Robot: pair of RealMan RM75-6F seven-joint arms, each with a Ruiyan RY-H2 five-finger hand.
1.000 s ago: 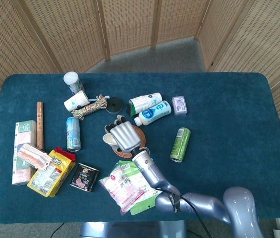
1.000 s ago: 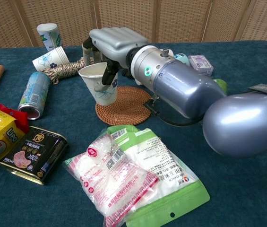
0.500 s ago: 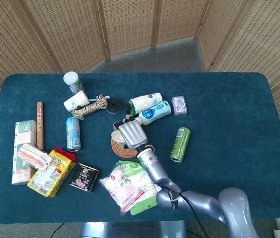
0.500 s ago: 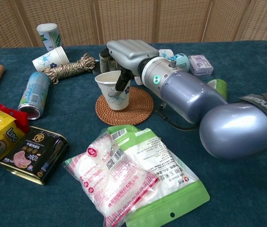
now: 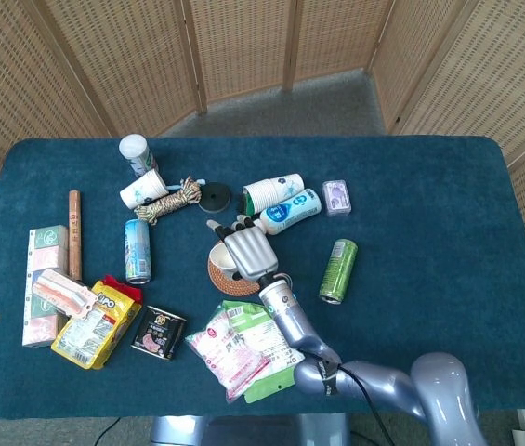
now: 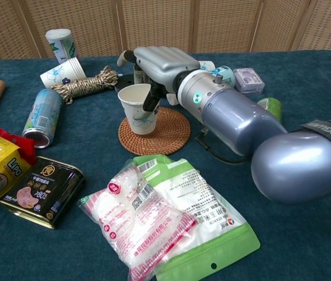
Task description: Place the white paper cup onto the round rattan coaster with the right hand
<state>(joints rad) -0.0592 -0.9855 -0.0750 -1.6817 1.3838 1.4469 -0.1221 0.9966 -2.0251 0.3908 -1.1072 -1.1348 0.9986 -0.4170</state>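
Observation:
The white paper cup (image 6: pixel 137 111) with a blue flower print stands upright on the left part of the round rattan coaster (image 6: pixel 164 132). My right hand (image 6: pixel 159 61) hovers over and just behind it. Its fingers (image 6: pixel 122 57) are spread and lifted off the cup's far side, while the dark thumb (image 6: pixel 150 98) still lies against the cup's right rim. From the head view, the right hand (image 5: pixel 248 249) covers part of the cup (image 5: pixel 219 257) and the coaster (image 5: pixel 216 278). Only a fingertip of my left hand shows, at the left edge of the head view.
Two snack pouches (image 6: pixel 165 216) lie just in front of the coaster. A rope coil (image 6: pixel 86 85), a second paper cup (image 6: pixel 62 72) and a blue can (image 6: pixel 40 111) are to the left. A green can (image 5: pixel 338 269) and a lotion bottle (image 5: pixel 285 212) lie to the right.
The right hand carried the cup rightward and down onto the coaster. Its fingers have since spread away from the cup's far side.

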